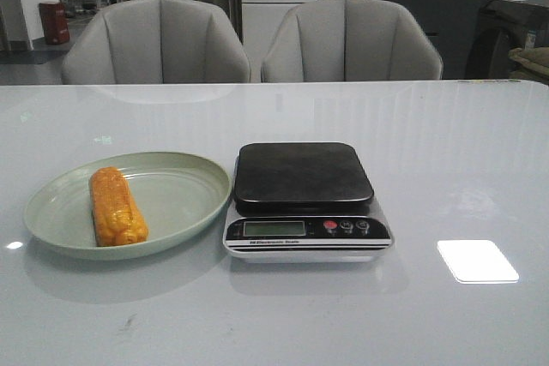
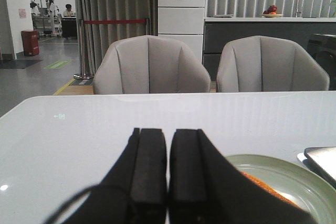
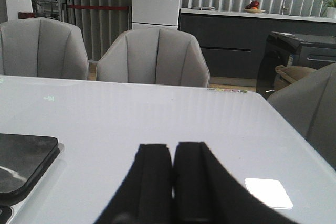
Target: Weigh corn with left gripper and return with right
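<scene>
Where it lay in the pale green plate, the blunt-ended, kernel-ridged corn ran its long axis roughly front to back. Just beside stood a scale with matte black platform; its lettering was too small to read. Over the glossy white tabletop, left gripper and right gripper had fingers slightly apart, holding nothing.

The plate and the scale sit almost touching, leaving no gap between them for fingers. Above the corn and the black platform nothing stands (open air), and the white table spreads bare to the right.
</scene>
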`<state>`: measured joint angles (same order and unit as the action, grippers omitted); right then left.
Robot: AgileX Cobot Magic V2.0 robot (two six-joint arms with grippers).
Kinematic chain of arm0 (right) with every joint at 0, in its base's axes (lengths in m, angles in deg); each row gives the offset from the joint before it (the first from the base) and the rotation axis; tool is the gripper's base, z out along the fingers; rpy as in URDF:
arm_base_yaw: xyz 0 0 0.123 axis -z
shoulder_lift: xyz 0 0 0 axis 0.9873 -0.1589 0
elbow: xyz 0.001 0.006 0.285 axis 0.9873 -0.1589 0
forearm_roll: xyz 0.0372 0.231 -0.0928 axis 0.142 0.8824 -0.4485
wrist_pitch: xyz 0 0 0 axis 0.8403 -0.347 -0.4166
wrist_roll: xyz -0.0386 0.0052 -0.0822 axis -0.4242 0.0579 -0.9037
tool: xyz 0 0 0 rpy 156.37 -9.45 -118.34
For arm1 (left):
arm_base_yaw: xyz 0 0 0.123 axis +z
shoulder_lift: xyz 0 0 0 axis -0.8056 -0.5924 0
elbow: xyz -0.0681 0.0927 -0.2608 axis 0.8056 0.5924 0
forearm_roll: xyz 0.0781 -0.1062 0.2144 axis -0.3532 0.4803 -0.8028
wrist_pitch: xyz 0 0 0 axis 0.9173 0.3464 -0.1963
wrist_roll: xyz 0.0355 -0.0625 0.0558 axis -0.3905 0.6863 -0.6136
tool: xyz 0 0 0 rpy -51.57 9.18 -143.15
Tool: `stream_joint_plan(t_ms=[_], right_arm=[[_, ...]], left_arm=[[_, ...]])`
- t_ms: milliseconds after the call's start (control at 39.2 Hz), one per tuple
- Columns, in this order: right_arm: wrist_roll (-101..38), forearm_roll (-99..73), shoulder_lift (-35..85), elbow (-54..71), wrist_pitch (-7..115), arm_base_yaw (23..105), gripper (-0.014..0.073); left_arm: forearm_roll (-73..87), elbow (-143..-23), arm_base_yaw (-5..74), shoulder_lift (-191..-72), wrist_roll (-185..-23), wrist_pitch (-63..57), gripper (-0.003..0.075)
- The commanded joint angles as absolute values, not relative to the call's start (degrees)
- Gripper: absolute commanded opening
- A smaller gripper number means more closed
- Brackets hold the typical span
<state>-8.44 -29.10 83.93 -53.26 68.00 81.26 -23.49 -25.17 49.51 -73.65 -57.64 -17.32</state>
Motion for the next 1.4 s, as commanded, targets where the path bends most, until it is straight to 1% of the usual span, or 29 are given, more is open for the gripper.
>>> stream_joint_plan(t_ms=[0, 306, 586, 663, 841, 969, 1122, 1377], right_arm=[[-8.9, -29.6, 85.1, -53.9, 72.4, 81.5, 0.0152], [-8.9, -29.6, 85.1, -53.9, 72.4, 81.5, 0.0152], [-8.9, -29.6, 85.1, -53.9, 72.4, 81.5, 0.0152], [-8.9, -29.6, 85.1, -53.9, 72.4, 81.5, 0.0152], [-8.9, -29.6, 85.1, -53.9, 72.4, 81.5, 0.0152], [-8.9, -29.6, 85.1, -53.9, 72.4, 81.5, 0.0152], [-8.9, -29.6, 85.1, -53.9, 72.4, 81.5, 0.0152], [-8.9, -29.6, 85.1, -53.9, 72.4, 81.5, 0.0152]], left_arm=[[-23.5, -23.5, 49.1, -72.4, -57.1, -22.1, 0.0125], [-23.5, -23.5, 49.1, -72.4, -57.1, -22.4, 0.0125], [-21.9, -23.7, 49.1, -72.4, -57.1, -31.0, 0.0125], [-20.2, -25.2, 49.1, -72.5, -57.0, -31.1, 0.0125], [-20.1, -33.3, 49.1, -73.6, -57.0, -21.9, 0.0125], [-20.1, -39.7, 49.1, -77.0, -57.0, -13.5, 0.0125], [-20.1, -45.6, 49.1, -81.4, -57.0, -6.7, 0.0125], [-19.2, -46.0, 49.1, -83.6, -57.0, -3.5, 0.0125]])
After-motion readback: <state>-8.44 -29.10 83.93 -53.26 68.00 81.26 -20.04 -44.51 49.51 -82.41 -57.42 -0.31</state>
